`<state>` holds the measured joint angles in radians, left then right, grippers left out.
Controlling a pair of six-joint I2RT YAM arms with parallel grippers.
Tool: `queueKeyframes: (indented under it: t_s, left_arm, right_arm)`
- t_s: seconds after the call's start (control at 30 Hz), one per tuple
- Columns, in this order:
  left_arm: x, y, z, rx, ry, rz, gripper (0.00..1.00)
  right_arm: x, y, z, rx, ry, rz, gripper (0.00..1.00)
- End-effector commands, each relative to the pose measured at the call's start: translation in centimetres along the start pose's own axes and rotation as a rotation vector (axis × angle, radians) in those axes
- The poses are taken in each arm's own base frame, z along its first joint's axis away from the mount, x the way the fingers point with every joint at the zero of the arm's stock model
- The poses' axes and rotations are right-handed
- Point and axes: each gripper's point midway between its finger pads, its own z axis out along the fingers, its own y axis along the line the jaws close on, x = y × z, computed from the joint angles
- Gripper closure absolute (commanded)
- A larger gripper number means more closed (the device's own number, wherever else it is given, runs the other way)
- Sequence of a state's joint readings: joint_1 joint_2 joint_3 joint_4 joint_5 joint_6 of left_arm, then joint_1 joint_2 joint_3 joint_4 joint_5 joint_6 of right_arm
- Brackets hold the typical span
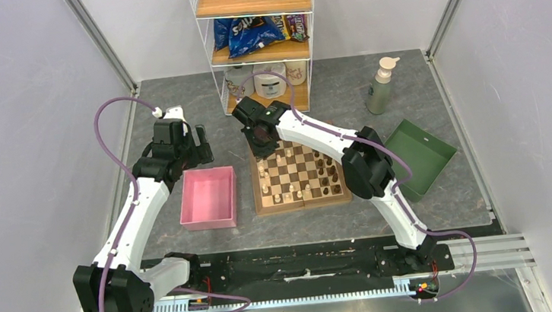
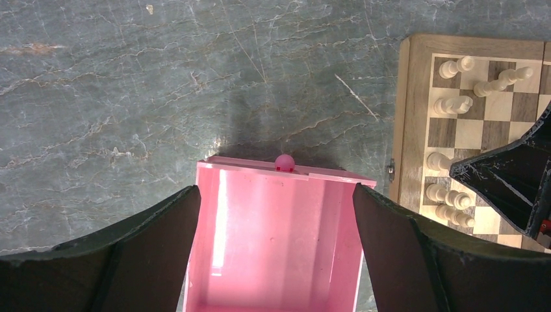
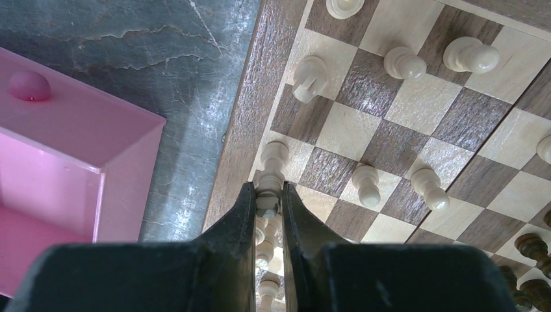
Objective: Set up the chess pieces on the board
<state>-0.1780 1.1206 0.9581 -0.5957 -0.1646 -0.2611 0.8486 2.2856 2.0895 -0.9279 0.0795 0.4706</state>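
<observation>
Fingers (image 3: 243,211) of the right gripper (image 3: 266,195) are pinching a white chess piece (image 3: 268,203) near the far left corner of the board (image 3: 239,123), where other pieces (image 3: 366,184) are standing. Left gripper (image 2: 276,192) is hanging wide open, empty, above the pink tray (image 2: 211,247).

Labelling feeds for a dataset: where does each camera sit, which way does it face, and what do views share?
Top external: fixed above and behind the bases, facing down; left arm, right arm, board, pink tray.
Left wrist: on the left arm, facing down into the pink tray; left gripper open.
Right wrist: on the right arm, facing down at the board's edge; right gripper shut on a cream piece.
Shared: all three show pink tray and board.
</observation>
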Motion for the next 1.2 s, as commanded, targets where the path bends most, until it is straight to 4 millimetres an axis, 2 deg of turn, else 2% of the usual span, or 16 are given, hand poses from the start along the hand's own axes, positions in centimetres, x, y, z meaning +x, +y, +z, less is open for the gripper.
queueKeyframes:
  t_s: [0.0, 0.13, 0.33, 0.47, 0.63, 0.8, 0.9, 1.03, 1.17]
  left_arm:
    - [-0.9, -0.4, -0.1, 0.021, -0.024, -0.028, 0.06]
    - [-0.8, -0.5, 0.0, 0.026, -0.019, -0.028, 0.06]
    - [-0.7, -0.6, 0.1, 0.027, -0.014, -0.026, 0.06]
    - [-0.7, -0.6, 0.2, 0.027, -0.01, -0.026, 0.06]
    - [-0.7, -0.5, 0.2, 0.025, -0.01, -0.026, 0.06]
    - [-0.6, -0.4, 0.2, 0.019, -0.01, -0.027, 0.06]
    - [-0.6, -0.4, 0.2, 0.017, -0.01, -0.027, 0.06]
    - [-0.6, -0.3, 0.3, 0.012, -0.009, -0.027, 0.06]
    - [-0.6, -0.4, 0.3, 0.013, -0.007, -0.026, 0.06]
  right_arm:
    - [-1.0, 0.9, -0.2, -0.031, -0.031, 0.002, 0.8]
    - [-1.6, 1.1, -1.0, -0.043, -0.049, -0.001, 0.71]
    - [-3.5, 1.1, -3.8, -0.044, -0.125, -0.005, 0.55]
    - [-5.0, -0.1, -6.1, -0.029, -0.182, 0.018, 0.52]
    - [-5.4, -2.3, -8.4, 0.008, -0.22, 0.057, 0.51]
    - [-2.3, -4.2, -10.2, 0.034, -0.182, 0.096, 0.51]
    - [1.1, -5.3, -10.5, 0.05, -0.116, 0.124, 0.5]
    - [6.3, -6.6, -9.9, 0.073, 0.01, 0.157, 0.51]
    - [9.2, -7.0, -9.2, 0.085, 0.077, 0.174, 0.51]
